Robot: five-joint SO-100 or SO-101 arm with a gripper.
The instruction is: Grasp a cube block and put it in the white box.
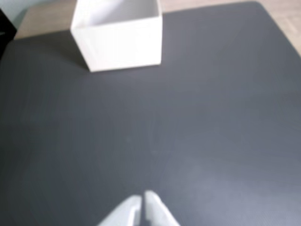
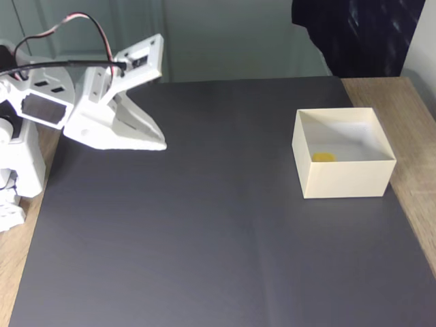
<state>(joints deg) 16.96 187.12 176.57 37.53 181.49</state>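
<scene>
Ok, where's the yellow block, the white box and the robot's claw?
yellow block (image 2: pixel 323 157), fixed view, its visible top inside the box.
white box (image 2: pixel 346 180), fixed view, front wall.
claw (image 2: pixel 158 144), fixed view, closed fingertips.

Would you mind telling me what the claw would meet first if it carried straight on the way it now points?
In the fixed view the claw points right across the bare dark mat, toward the white box. Nothing lies between them, but the mat would probably come first, as the claw's downward tilt brings it there sooner than to the box wall.
</scene>
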